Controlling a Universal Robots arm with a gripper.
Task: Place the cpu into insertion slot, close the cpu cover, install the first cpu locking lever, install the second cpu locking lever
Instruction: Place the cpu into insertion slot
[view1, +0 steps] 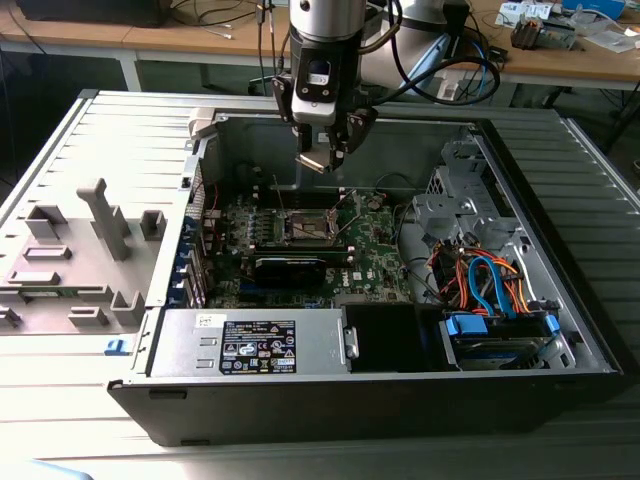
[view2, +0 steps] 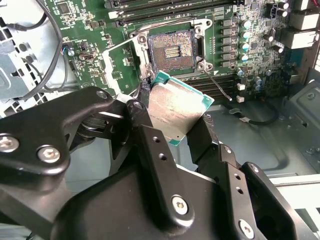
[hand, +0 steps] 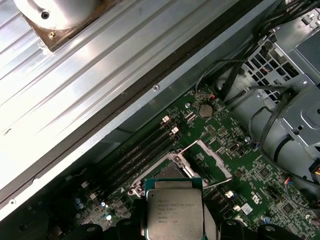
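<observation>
Gripper (view2: 172, 121) clamped on tilted cpu (view2: 177, 106) above uncovered insertion slot (view2: 172, 50), memory slots (hand: 145, 148) beside it, coloured cables (view1: 490, 280) well apart.

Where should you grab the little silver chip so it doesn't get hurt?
By two opposite thin edges, coming in from its sides, probably. The cpu is flat and square, and the gripper holds it by its edges now, leaving its silvery face bare.
</observation>
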